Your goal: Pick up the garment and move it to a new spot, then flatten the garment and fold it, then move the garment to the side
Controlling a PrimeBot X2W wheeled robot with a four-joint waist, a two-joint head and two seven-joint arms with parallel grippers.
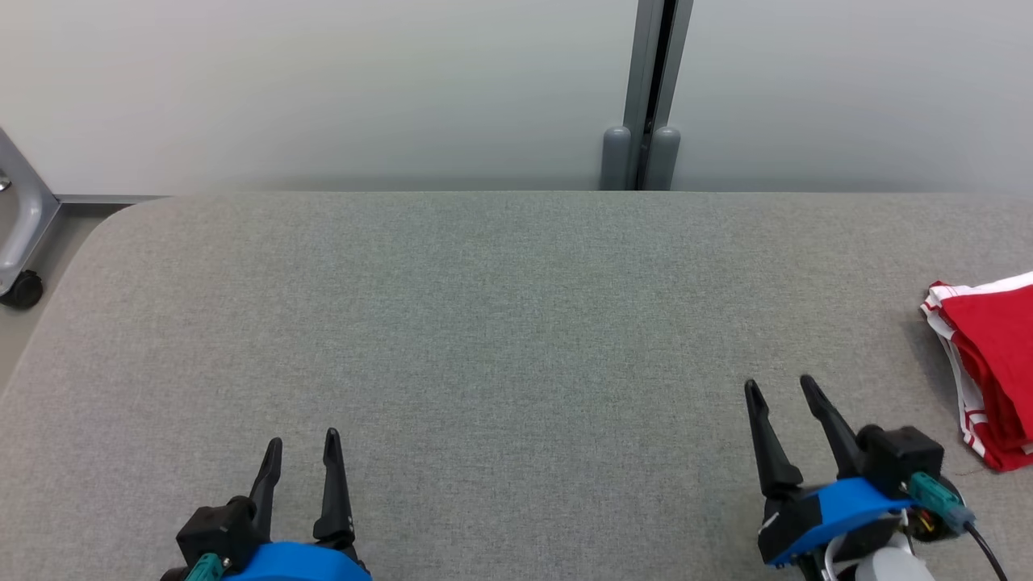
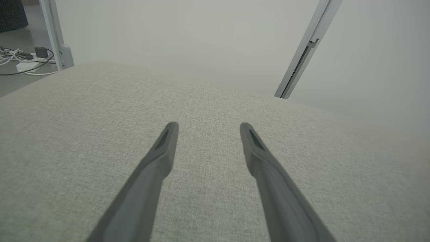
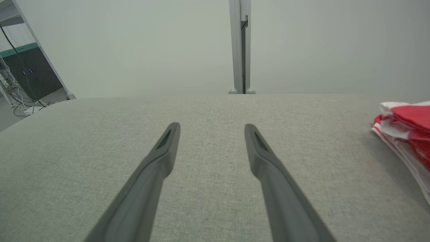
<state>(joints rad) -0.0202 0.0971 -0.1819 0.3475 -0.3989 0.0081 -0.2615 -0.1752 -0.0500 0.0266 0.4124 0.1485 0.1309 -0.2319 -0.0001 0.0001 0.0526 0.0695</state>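
- Garment (image 1: 994, 363): red with white striped trim, folded in a stack. We see it at the right edge of the frame, lying on the worktop (image 1: 516, 323) and apart from both grippers.
- At the lower left, our left gripper (image 1: 303, 438) is released, its fingers parted with nothing between them.
- At the lower right, our right gripper (image 1: 779, 382) is likewise released and empty, with the garment near it on the right.
- Through mid-frame, we see the worktop's grey woven covering.
- Beyond its far edge, a grey post (image 1: 650, 97) stands at upper centre against a pale wall (image 1: 323, 81), and a caster (image 1: 22, 288) shows at the left edge.
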